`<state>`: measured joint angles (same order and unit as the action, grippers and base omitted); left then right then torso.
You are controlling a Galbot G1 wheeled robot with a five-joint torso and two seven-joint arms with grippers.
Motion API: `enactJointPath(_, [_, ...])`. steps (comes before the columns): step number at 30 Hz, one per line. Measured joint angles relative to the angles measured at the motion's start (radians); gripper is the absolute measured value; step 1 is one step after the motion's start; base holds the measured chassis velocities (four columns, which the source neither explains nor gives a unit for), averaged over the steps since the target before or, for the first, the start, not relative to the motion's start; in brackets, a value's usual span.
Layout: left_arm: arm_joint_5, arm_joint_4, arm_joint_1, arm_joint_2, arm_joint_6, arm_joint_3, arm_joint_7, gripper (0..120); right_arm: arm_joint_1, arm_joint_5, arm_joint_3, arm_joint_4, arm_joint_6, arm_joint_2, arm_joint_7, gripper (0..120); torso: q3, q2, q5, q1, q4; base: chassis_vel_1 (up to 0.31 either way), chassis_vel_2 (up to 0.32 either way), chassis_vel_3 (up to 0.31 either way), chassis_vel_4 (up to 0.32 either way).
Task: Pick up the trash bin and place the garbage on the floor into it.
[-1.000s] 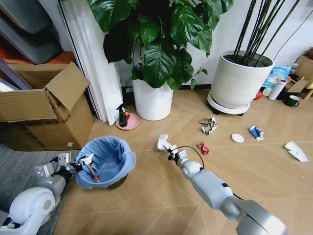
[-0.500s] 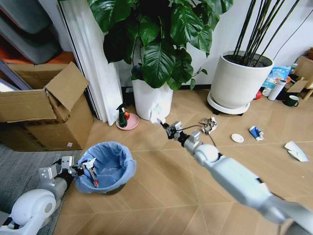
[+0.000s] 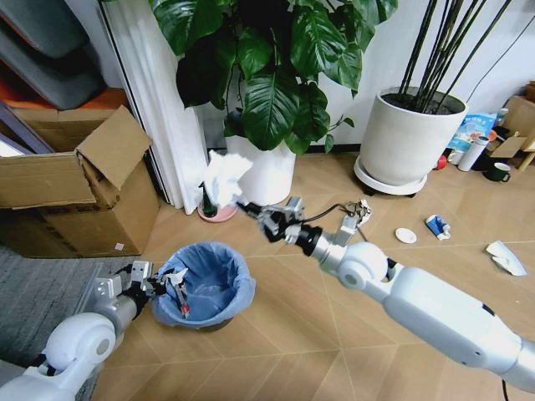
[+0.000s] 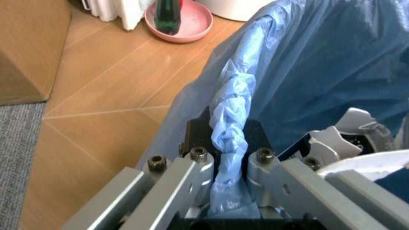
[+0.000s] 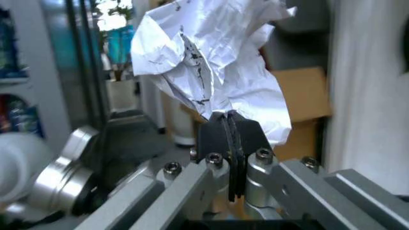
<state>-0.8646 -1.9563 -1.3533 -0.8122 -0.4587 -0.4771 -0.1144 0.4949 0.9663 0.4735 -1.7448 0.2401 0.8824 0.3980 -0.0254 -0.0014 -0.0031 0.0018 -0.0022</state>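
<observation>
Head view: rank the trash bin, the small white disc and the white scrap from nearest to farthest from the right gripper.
From the right gripper, shut on the paper wad:
1. Trash bin, below it on the robot's left, rim pinched by the left gripper.
2. Small white disc, on the floor to the right.
3. White scrap, far right edge.

Glossy white arms, grey screwed jaws, black cable

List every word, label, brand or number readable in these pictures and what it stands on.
None can be read.
Crumpled paper wad held by the right gripper: dark ink marks, not legible.
Blue-white packet beside the big white pot: print too small.
Cardboard box: small label, unreadable.
</observation>
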Motion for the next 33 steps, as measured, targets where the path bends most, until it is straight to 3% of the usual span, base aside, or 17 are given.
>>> enactJointPath(6, [-0.013, -0.004, 0.004, 0.009, 0.0, -0.009, 0.002, 1, -0.057, -0.014, 0.114, 0.127, 0.007, 0.069, 0.036, 0, 0.0, 0.0, 0.0, 0.0, 0.0, 0.0, 0.0, 0.0, 0.0])
enactJointPath(18, [-0.018, -0.006, -0.015, 0.021, -0.004, -0.035, 0.005, 1, -0.086, -0.027, 0.193, 0.21, 0.007, 0.124, 0.07, 0, 0.0, 0.0, -0.0001, 0.0, 0.0001, 0.0, 0.0, 0.0, 0.0])
enactJointPath(23, [-0.022, -0.005, -0.014, 0.022, -0.005, -0.038, 0.005, 1, -0.087, -0.028, 0.216, 0.217, -0.003, 0.127, 0.088, 13, 0.0, 0.0, 0.0, 0.0, 0.0, 0.0, 0.0, 0.0, 0.0])
enactJointPath(28, [-0.023, -0.002, -0.01, 0.019, -0.006, -0.037, 0.004, 1, -0.087, -0.028, 0.226, 0.224, -0.014, 0.119, 0.106, 39, 0.0, 0.0, 0.0, 0.0, 0.0, 0.0, 0.0, 0.0, 0.0])
enactJointPath(33, [-0.023, 0.0, -0.008, 0.018, -0.006, -0.037, 0.004, 1, -0.085, -0.028, 0.229, 0.224, -0.027, 0.11, 0.115, 52, 0.0, 0.0, 0.0, 0.0, -0.0001, 0.0, 0.0, 0.0, 0.0])
